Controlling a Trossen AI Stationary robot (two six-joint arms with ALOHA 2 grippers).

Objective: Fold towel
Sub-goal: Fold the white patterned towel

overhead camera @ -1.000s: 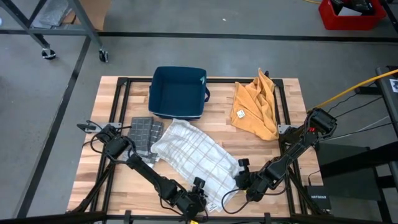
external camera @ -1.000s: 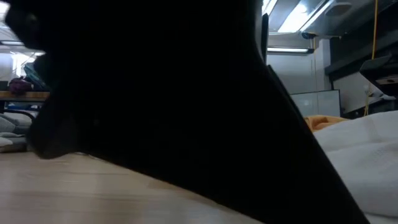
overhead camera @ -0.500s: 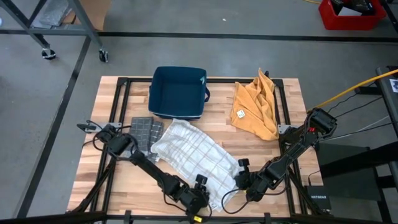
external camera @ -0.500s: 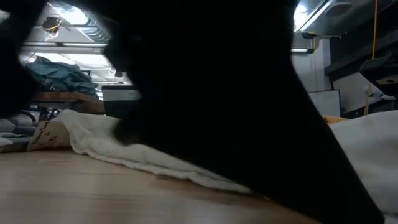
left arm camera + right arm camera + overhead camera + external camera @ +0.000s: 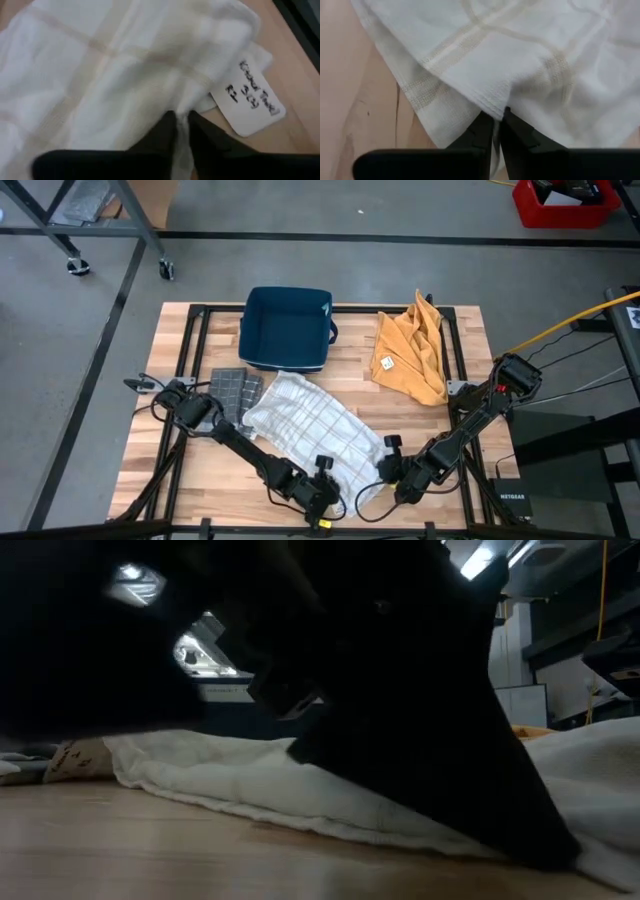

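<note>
My left gripper (image 5: 181,131) pinches the white checked towel (image 5: 310,425) near its paper tag (image 5: 250,102); my right gripper (image 5: 496,131) clamps the towel's hemmed edge beside it.

We count three cloths on the table: one white towel (image 5: 312,426) at six o'clock, one orange cloth (image 5: 412,350) at two o'clock and one grey cloth (image 5: 232,392) at nine o'clock. There is one blue bin (image 5: 286,328) at twelve o'clock, and we see two arms.
</note>
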